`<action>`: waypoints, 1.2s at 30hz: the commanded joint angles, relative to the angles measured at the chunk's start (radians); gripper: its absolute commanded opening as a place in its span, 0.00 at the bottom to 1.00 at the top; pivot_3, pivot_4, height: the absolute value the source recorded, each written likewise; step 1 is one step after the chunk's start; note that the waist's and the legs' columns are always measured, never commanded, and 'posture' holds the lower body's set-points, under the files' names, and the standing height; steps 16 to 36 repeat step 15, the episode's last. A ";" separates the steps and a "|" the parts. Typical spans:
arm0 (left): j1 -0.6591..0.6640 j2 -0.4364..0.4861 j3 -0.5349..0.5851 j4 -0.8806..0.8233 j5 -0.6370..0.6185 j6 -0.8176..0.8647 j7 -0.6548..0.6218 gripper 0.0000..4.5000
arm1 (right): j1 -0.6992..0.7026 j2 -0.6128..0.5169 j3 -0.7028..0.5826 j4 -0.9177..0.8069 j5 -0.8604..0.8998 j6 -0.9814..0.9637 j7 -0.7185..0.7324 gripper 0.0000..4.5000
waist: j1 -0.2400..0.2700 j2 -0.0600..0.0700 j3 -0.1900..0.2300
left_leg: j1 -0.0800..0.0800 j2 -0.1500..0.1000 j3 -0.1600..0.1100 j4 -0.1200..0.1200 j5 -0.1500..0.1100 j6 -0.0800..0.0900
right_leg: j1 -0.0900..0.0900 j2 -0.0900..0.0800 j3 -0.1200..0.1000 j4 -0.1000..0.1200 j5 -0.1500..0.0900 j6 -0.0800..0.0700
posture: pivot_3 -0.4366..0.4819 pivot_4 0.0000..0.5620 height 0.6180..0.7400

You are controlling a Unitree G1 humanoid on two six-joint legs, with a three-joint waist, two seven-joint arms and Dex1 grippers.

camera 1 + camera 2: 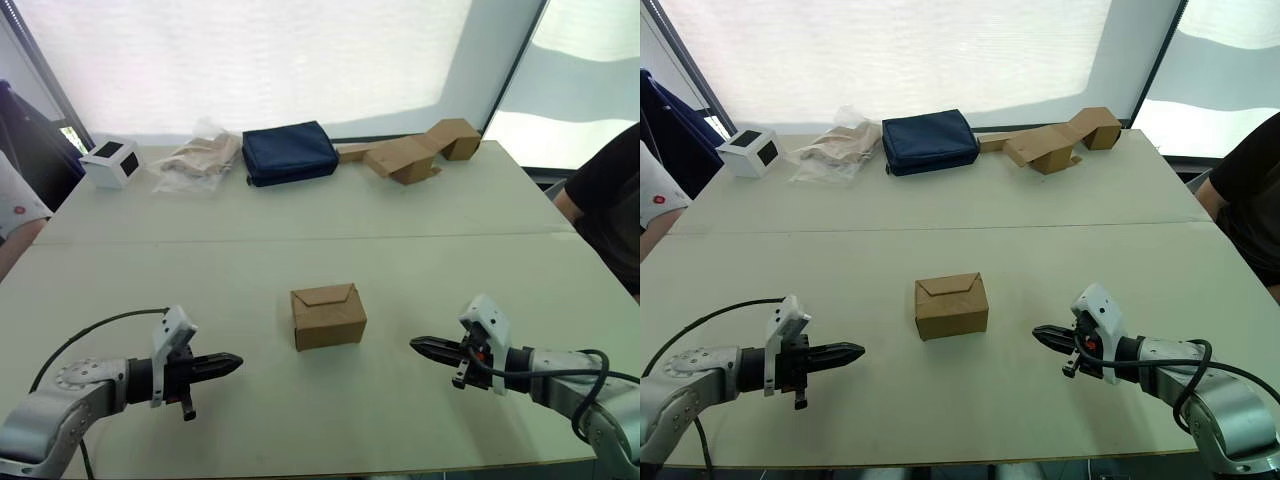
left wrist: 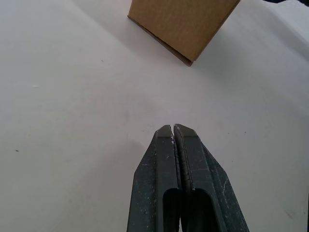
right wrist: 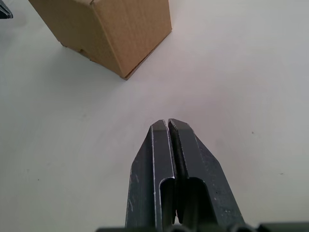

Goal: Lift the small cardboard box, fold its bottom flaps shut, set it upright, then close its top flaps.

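Fingers, left gripper (image 1: 232, 362): pressed together, empty, aimed at box.
Fingers, right gripper (image 1: 418, 346): pressed together, empty, aimed at box.
Small cardboard box (image 1: 328, 316): upright on tabletop (image 1: 300, 215), between both grippers, apart from each.
Top flaps (image 1: 324, 294): folded down.

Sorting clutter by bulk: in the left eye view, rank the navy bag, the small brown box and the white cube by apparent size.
1. Navy blue fabric bag
2. Small plain brown cardboard box, though nearer the camera
3. White cube with black marks
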 commanded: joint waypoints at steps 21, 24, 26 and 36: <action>-0.006 -0.001 0.022 0.000 -0.007 -0.006 0.003 0.01 | -0.022 -0.011 0.019 0.008 -0.008 -0.024 0.018 0.00 | 0.001 0.000 0.000 | 0.000 0.000 0.000 0.000 0.000 0.000 | 0.000 0.000 0.000 0.000 0.000 0.000 | 0.48 0.27 1.00; -0.006 -0.001 0.022 0.000 -0.007 -0.006 0.003 0.01 | -0.022 -0.011 0.019 0.008 -0.008 -0.024 0.018 0.00 | 0.001 0.000 0.000 | 0.000 0.000 0.000 0.000 0.000 0.000 | 0.000 0.000 0.000 0.000 0.000 0.000 | 0.48 0.27 1.00; -0.006 -0.001 0.022 0.000 -0.007 -0.006 0.003 0.01 | -0.022 -0.011 0.019 0.008 -0.008 -0.024 0.018 0.00 | 0.001 0.000 0.000 | 0.000 0.000 0.000 0.000 0.000 0.000 | 0.000 0.000 0.000 0.000 0.000 0.000 | 0.48 0.27 1.00; -0.006 -0.001 0.022 0.000 -0.007 -0.006 0.003 0.01 | -0.022 -0.011 0.019 0.008 -0.008 -0.024 0.018 0.00 | 0.001 0.000 0.000 | 0.000 0.000 0.000 0.000 0.000 0.000 | 0.000 0.000 0.000 0.000 0.000 0.000 | 0.48 0.27 1.00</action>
